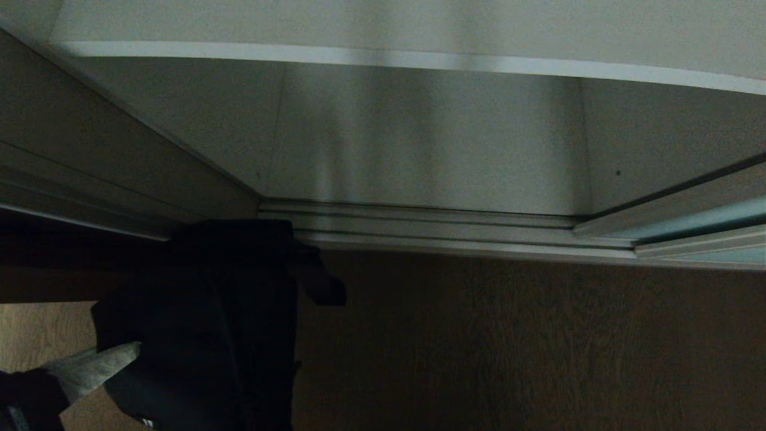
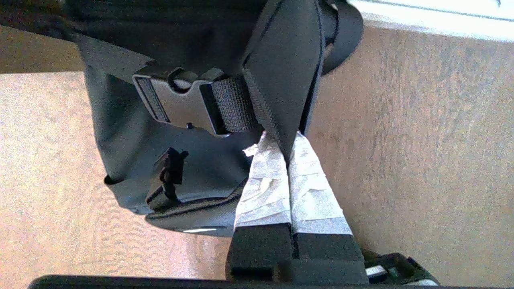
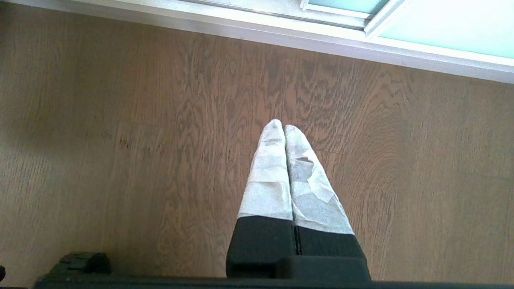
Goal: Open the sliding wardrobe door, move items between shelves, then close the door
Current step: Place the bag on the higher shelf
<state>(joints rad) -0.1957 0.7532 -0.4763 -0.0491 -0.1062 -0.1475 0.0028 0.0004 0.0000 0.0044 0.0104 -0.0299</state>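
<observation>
Wardrobe door [image 1: 712,218] slid off right, opening clear. Shelf [image 1: 419,54] above. Black bag [image 1: 203,323] hangs near left, strap pinched in left claw [image 2: 288,150]. Right claw [image 3: 281,130] together, empty. Transfer step; next: lift bag onto shelf.

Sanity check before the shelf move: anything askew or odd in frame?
Nothing damaged or spilled. The left gripper is shut on a strap of the black bag, which dangles over the wooden floor in front of the ridged silver floor track, not on a shelf. The right gripper is shut and empty.
</observation>
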